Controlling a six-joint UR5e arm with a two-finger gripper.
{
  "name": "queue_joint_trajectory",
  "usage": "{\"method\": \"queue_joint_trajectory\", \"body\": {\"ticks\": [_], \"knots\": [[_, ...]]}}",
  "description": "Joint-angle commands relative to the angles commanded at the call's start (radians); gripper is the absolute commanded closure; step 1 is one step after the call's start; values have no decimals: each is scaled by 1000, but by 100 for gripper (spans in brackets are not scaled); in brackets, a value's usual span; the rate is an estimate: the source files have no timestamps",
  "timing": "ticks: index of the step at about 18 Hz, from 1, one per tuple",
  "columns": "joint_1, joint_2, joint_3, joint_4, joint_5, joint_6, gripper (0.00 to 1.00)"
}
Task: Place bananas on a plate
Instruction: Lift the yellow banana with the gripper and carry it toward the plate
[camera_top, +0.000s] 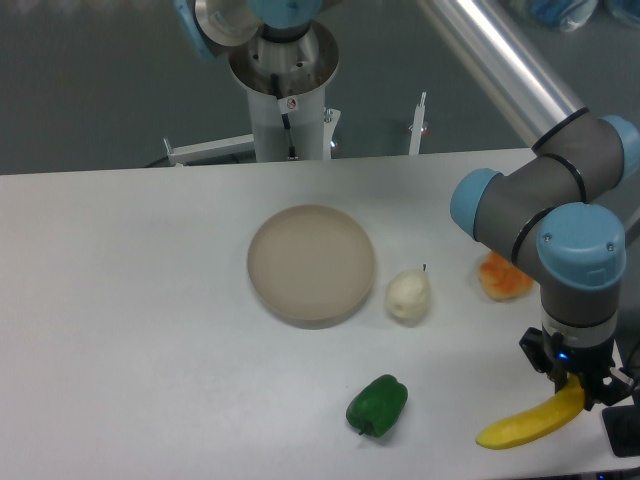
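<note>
The yellow banana hangs above the white table at the front right, its right end pointing up under the wrist. My gripper hangs at a slant over that end. Its dark fingers stand on either side of the banana's tip and are closed on it, so the gripper holds it up off the table. The beige plate sits apart near the middle of the table, with nothing on it.
A pale pear stands just right of the plate. An orange lumpy fruit lies behind the arm's elbow. A green pepper sits at the front centre. The arm's base column rises at the back edge.
</note>
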Motion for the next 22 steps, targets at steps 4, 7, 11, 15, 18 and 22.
{"method": "queue_joint_trajectory", "body": {"ticks": [4, 7, 11, 15, 18, 22], "knots": [[-8, -2, -1, -2, -3, -2, 82], [-15, 3, -14, -5, -2, -3, 82], [-49, 21, -21, -14, 2, -56, 82], [-80, 89, -55, -73, -31, -144, 82], [-86, 147, -81, -135, -86, -235, 82], [-100, 259, -225, -158, -123, -290, 82]]}}
